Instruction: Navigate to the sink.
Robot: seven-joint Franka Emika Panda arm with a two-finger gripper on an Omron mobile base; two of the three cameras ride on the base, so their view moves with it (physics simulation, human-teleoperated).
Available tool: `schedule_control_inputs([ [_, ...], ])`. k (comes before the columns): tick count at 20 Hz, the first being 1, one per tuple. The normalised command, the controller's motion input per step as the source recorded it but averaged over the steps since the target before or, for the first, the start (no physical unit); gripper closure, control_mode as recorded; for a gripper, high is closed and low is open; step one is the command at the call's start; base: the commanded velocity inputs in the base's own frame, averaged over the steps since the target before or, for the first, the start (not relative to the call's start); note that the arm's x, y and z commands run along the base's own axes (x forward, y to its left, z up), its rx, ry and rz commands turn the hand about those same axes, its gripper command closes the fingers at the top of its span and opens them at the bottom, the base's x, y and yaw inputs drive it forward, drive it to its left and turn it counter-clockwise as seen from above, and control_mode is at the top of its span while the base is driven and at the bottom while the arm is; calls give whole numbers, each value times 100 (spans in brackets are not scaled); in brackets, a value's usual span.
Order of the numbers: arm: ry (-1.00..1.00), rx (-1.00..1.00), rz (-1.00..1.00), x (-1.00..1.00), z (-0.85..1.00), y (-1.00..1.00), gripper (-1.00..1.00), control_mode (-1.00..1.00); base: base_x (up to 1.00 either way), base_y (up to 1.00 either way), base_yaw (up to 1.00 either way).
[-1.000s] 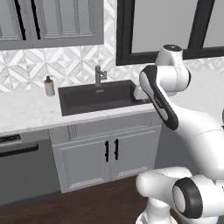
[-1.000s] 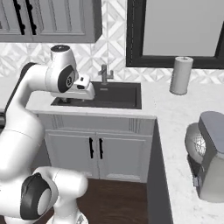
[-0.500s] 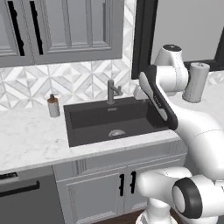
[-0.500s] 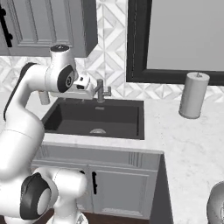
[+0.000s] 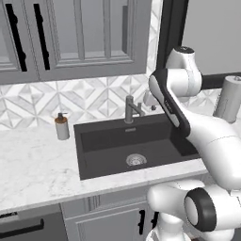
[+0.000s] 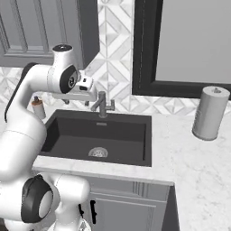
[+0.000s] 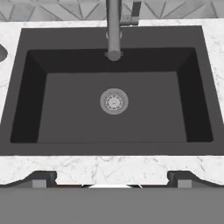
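Grey kitchen, marble counter (image 5: 33, 169): the sink (image 7: 65, 109) is set into it, dead ahead at twelve o'clock of the gripper (image 7: 112, 177), its long axis running three to nine. The fingers (image 7: 43, 178) stand spread, holding nothing.

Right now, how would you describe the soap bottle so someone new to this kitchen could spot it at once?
Start at the black sink set in the white marble counter. Just past the basin's far corner, on the side away from the paper towel roll, a soap bottle stands upright against the patterned wall tiles. It is the one small thing there: pale body, brown top, dark pump.
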Motion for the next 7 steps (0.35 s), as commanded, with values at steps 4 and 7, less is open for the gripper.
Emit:
schedule_control_inputs([
  [4, 0, 0, 0, 0, 0, 0, -100, 100, 0, 0, 3],
  [7, 0, 0, 0, 0, 0, 0, -100, 100, 0, 0, 0],
])
